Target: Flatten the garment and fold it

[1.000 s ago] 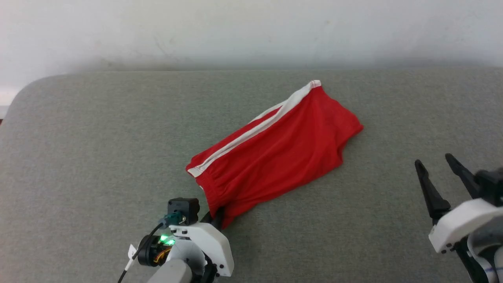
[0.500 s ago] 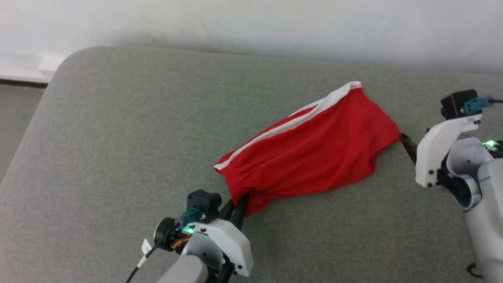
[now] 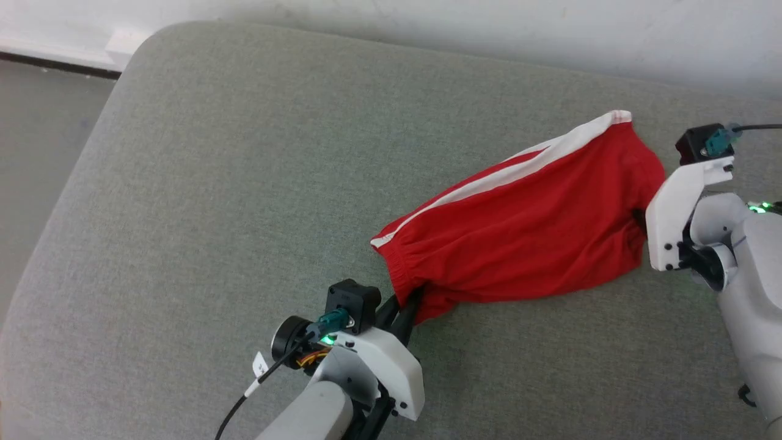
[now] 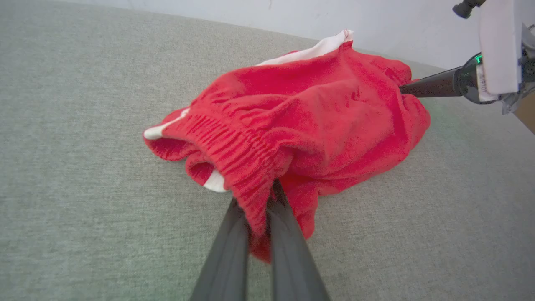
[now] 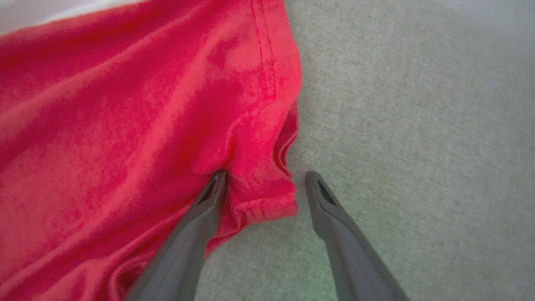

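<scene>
A: Where are the shorts [image 3: 525, 226]?

B: On the bench [image 3: 244, 183]. In the head view they lie from 7 o'clock up to 2 o'clock, with the white stripe on the 11 o'clock side.

A: What is the left tool [image 3: 410, 304] doing?

B: It is pinched tight on the stretchy waist, at the 7 o'clock end.

A: And the right tool [image 5: 266, 175]?

B: It is spread wide at the 3 o'clock end. It holds nothing yet.

A: So what should it do?

B: I think it should push in a little, so the hem sits deep between the fingers, then close. Then both tools can pull apart, gently and low over the bench, to make the cloth flat. If they pull too hard, the thin cloth could slip out.

A: Which view helps most?

B: From the head, the white body of the right arm covers its tips. The right wrist view lets you see them. One finger is tucked in a red fold, the other is on bare bench, and the hem corner is between. The left wrist view shows the waist bunched and pinched, and how lumpy the shorts are.
</scene>
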Tool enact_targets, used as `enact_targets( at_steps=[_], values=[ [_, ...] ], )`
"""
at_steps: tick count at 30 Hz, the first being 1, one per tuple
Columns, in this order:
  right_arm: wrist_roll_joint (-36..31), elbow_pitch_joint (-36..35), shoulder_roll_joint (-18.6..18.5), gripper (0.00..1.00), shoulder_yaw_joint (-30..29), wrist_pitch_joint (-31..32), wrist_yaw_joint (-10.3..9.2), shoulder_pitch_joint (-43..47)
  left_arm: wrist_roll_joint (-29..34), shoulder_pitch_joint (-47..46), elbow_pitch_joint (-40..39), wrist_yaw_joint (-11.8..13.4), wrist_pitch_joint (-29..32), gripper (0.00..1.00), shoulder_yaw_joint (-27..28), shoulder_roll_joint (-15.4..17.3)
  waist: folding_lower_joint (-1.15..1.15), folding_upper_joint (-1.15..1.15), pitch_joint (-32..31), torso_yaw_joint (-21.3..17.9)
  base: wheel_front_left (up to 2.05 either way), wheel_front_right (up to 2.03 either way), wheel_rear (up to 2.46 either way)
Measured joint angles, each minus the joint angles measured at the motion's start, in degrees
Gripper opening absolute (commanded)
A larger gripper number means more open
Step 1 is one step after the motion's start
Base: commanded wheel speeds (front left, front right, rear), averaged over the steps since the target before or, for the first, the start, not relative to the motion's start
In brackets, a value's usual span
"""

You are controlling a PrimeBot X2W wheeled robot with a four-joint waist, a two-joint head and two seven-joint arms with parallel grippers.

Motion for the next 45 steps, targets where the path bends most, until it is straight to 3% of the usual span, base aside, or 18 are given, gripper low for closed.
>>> enact_targets(
  at_steps=[4,5,6,14,22,33,38,45],
  values=[
    [1.64,1.74,-0.63,1.0,3.5,-0.49,-0.09,-1.68,0.0,-0.25,0.87,-0.16,-0.02,0.0,-0.42,-0.23,0.0,0.0,0.95,0.65,0.0,0.0,0.0],
    [2.35,2.04,-1.03,0.43,4.57,-0.47,-0.13,-1.91,0.0,-0.34,1.1,-0.46,-0.02,0.0,-0.52,-0.25,0.0,0.0,1.1,0.73,0.0,0.0,0.0],
    [3.09,2.22,-1.34,0.0,5.52,-0.47,-0.13,-1.97,0.0,-0.44,1.31,-0.48,-0.02,0.0,-0.58,-0.31,0.0,0.0,1.19,0.79,0.0,0.0,0.0],
    [8.76,3.57,-2.11,0.0,8.73,-4.9,0.01,-1.44,-0.1,-0.84,3.21,-0.48,-0.34,0.0,-0.64,-0.09,0.0,-0.01,-0.51,0.07,0.0,0.0,0.0],
    [16.53,1.76,-3.57,0.0,8.59,-9.28,0.02,5.11,-1.08,1.05,4.16,-0.47,-0.47,0.0,-0.12,2.15,0.0,-0.01,-4.63,-1.99,0.0,0.0,0.0],
    [23.43,-12.58,-5.2,0.0,2.77,-11.82,0.02,23.16,-2.91,6.31,2.55,-1.93,2.4,0.0,-1.03,6.72,-0.01,-0.01,-10.55,-7.14,0.0,0.0,0.0],
    [22.68,-22.91,-2.3,0.0,-3.75,-11.23,0.02,35.05,-4.21,9.26,1.08,-2.09,3.99,0.0,-1.52,8.2,-0.01,-0.01,-12.6,-9.57,0.0,0.0,0.0],
    [18.15,-36.59,6.1,0.0,-11.33,-7.06,-0.04,49.14,-6.56,11.84,-0.03,-2.13,5.65,0.0,-1.44,9.29,-0.01,-0.01,-13.77,-11.47,0.0,0.0,0.0]
  ],
)
